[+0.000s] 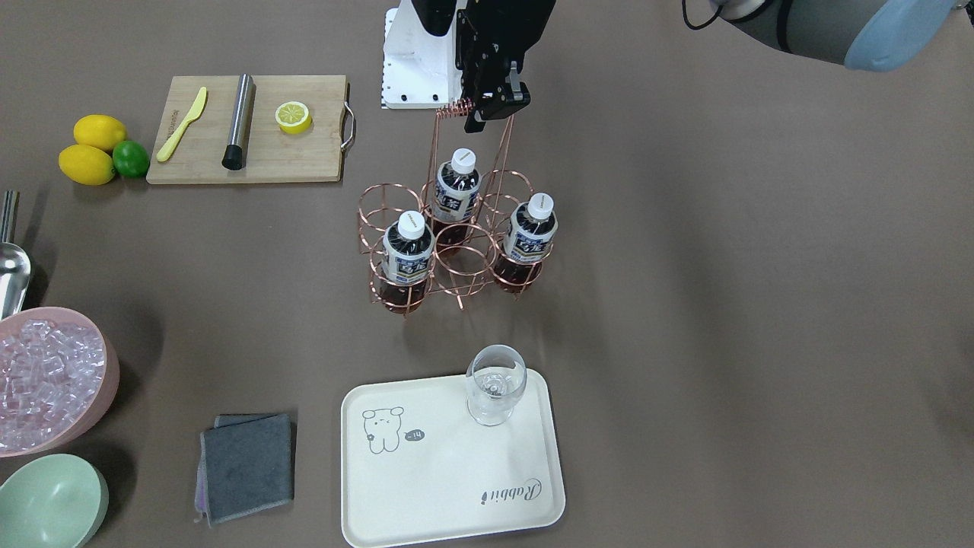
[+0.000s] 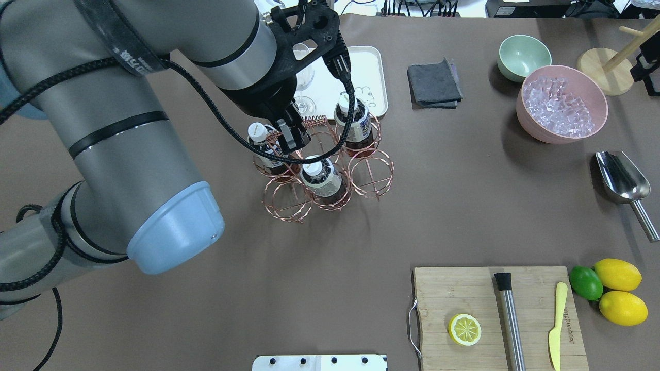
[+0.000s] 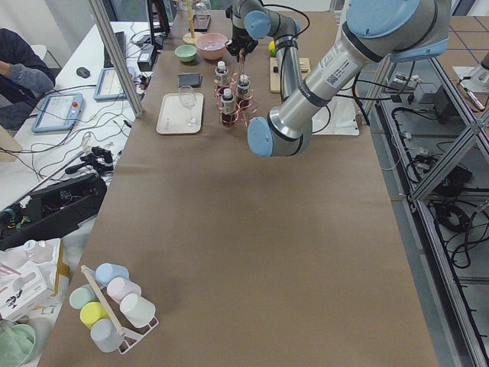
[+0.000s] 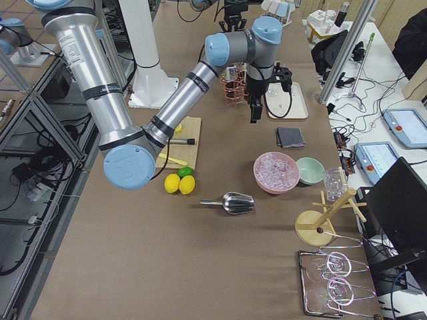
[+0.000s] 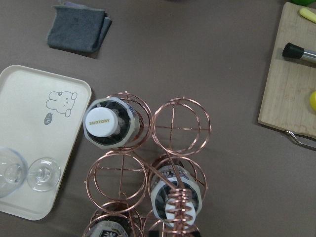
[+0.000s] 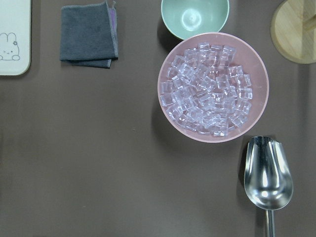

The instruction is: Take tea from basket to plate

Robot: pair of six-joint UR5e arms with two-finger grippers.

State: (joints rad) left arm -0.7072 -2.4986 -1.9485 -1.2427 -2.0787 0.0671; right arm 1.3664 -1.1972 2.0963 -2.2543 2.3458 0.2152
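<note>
Three tea bottles (image 1: 409, 251) stand upright in basket (image 1: 463, 270) cells, mid-worktop; plate (image 1: 449, 487) nearer the far edge. Left claw (image 1: 489, 114) hangs at the basket's handle top, closed on it and holding it. Bottles likely light, stiff, slick: grip the neck below the cap

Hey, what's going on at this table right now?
The left gripper is at the coiled top of the handle of the basket; it is gripping it. All three tea bottles sit in the basket's cells. The plate holds only a glass, no tea yet.
</note>
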